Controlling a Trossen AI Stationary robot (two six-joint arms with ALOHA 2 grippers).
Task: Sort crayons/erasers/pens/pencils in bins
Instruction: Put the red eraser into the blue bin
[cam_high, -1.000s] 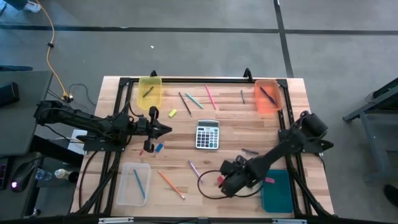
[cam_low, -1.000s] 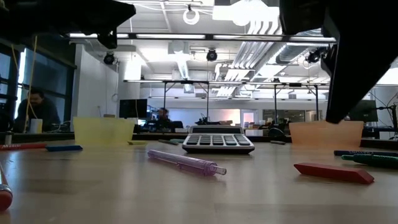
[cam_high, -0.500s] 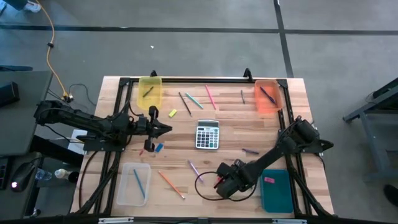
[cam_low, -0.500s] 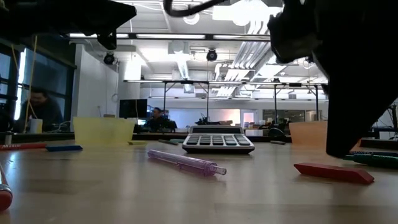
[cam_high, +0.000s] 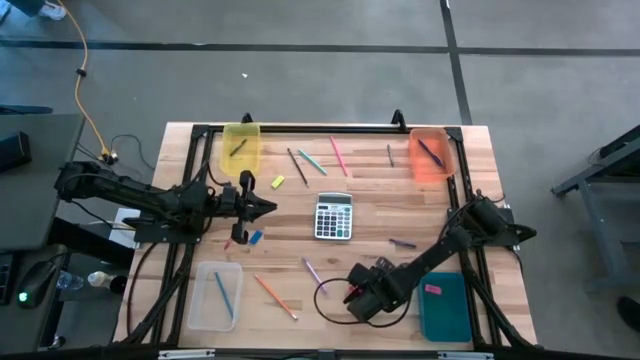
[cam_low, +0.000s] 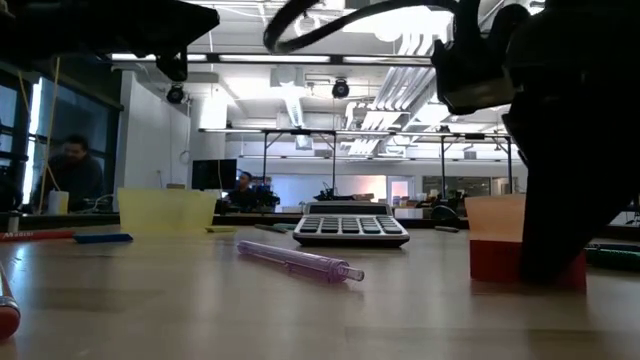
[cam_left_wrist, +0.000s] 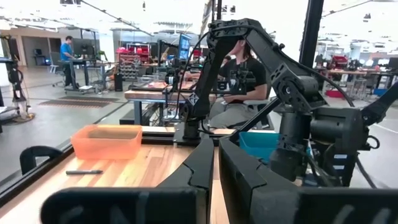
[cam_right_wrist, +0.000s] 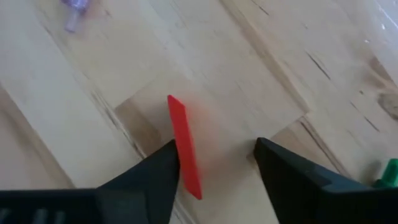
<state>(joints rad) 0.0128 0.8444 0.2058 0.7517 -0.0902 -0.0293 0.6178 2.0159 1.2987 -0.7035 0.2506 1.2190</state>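
Note:
A red eraser (cam_right_wrist: 183, 146) lies on the wood near the table's near edge, between the open fingers of my right gripper (cam_right_wrist: 214, 155), which points down at it. It also shows in the low view (cam_low: 495, 262) and the high view (cam_high: 352, 291). My left gripper (cam_high: 268, 207) hovers shut and empty left of the calculator (cam_high: 334, 215). The bins stand at the corners: yellow (cam_high: 241, 148), orange (cam_high: 430, 155), clear (cam_high: 216, 295) and teal (cam_high: 445, 310). My right gripper comes from above, and the inner side of one finger (cam_right_wrist: 163, 163) lies right beside the eraser's long side (cam_right_wrist: 186, 165), near the end closest to the camera. I cannot tell whether it touches. The other finger stands well apart from the eraser.
A purple pen (cam_high: 312, 270) and an orange pencil (cam_high: 274, 297) lie left of the right gripper. Another purple pen (cam_high: 402, 243) lies behind it. Pencils and pens (cam_high: 312, 162) lie at the far middle, a blue eraser by the left gripper, and a pink eraser (cam_high: 433, 289) in the teal bin.
My right gripper has gone down and a little toward the table's left and near edges, until its open fingers stand at the table about the red eraser. In the low view the eraser now shows taller than before.

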